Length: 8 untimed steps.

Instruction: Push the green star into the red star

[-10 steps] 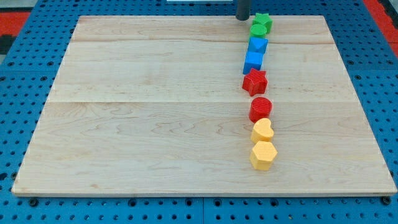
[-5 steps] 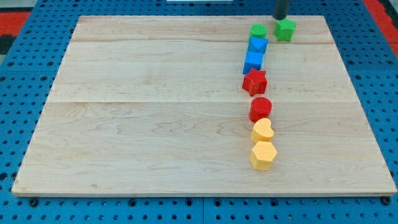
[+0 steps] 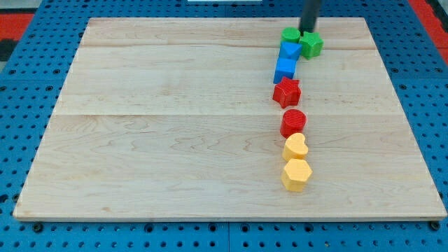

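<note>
Near the view's top, right of the middle, a line of blocks runs down the wooden board point(image 3: 175, 140); going left to right up there, first comes a small round green block point(image 3: 290, 33), then my tip point(image 3: 307, 31), then the green star point(image 3: 311, 45) just right of it and a bit lower; my tip sits between the two green blocks and seems to touch the star's top left side; below them are two blue blocks point(image 3: 287, 60), touching each other, then the red star point(image 3: 287, 92), then a red round block point(image 3: 293, 122), then a yellow heart point(image 3: 295, 147) and a yellow six-sided block point(image 3: 295, 174); I think the step in hand is getting the green star moving toward the red star; the blue blocks sit in the way, so the next push should go down and a little left, along their right side; the rod comes straight down from the top edge, nearly upright; it has no fingers to open or close, it only pushes.
</note>
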Each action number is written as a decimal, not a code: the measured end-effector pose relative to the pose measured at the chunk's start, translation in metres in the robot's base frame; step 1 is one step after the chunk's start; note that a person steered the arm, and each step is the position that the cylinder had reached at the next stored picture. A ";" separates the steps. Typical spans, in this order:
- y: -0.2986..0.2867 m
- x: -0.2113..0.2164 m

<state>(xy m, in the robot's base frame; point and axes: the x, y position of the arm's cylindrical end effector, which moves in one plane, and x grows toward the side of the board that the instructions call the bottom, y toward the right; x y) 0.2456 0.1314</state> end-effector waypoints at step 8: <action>-0.007 0.143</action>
